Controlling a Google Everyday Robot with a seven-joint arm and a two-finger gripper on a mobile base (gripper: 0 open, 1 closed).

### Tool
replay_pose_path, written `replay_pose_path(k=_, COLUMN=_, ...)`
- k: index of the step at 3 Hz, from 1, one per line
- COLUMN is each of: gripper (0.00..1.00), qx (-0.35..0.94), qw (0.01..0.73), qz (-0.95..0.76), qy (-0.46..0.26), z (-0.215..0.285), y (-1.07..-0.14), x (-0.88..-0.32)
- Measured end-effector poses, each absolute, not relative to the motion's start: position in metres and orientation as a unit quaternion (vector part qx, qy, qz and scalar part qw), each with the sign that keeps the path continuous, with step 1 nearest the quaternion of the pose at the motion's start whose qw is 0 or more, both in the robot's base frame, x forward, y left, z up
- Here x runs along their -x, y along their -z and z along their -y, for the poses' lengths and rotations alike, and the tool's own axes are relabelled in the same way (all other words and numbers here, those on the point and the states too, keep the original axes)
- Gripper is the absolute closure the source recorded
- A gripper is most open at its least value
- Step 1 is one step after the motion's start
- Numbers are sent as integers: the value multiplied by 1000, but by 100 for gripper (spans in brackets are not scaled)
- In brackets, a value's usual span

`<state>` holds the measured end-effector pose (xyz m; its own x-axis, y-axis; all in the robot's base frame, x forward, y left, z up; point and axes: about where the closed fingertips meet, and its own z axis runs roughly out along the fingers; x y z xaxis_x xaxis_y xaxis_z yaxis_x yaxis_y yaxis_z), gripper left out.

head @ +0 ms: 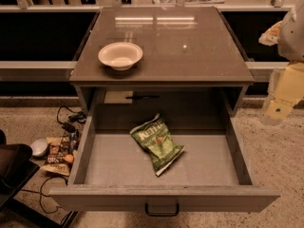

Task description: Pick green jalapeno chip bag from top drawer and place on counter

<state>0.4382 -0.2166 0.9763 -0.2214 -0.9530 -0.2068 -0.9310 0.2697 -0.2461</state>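
The green jalapeno chip bag (157,143) lies flat on the grey floor of the top drawer (114,167), near its middle, with white "Kettle" lettering facing up. The drawer is pulled fully out, and its dark loop handle (162,210) is at the front. The counter (161,42) is the glossy grey-brown cabinet top above it. My gripper (278,109) hangs on the cream arm at the right edge of the view, outside the drawer's right side and well apart from the bag.
A white bowl (120,55) sits on the left part of the counter. Dark brown-and-orange snack packets (59,156) and black cables (69,120) lie on the floor left of the drawer. A dark object (12,167) is at the lower left.
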Motion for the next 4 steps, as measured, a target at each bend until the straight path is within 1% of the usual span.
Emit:
replay_pose_path(k=1, gripper=0, qx=603, qw=159, qz=-781, qy=34, z=217, y=-976, x=-438)
replay_pose_path(k=2, gripper=0, qx=592, qw=167, qz=-788, qy=18, z=207, y=-964, x=-442)
replay_pose_path(k=3, gripper=0, qx=569, qw=191, qz=-800, qy=-20, z=185, y=-919, x=-450)
replay_pose_path(k=4, gripper=0, qx=529, qw=216, qz=-817, qy=-77, z=151, y=-859, x=-469)
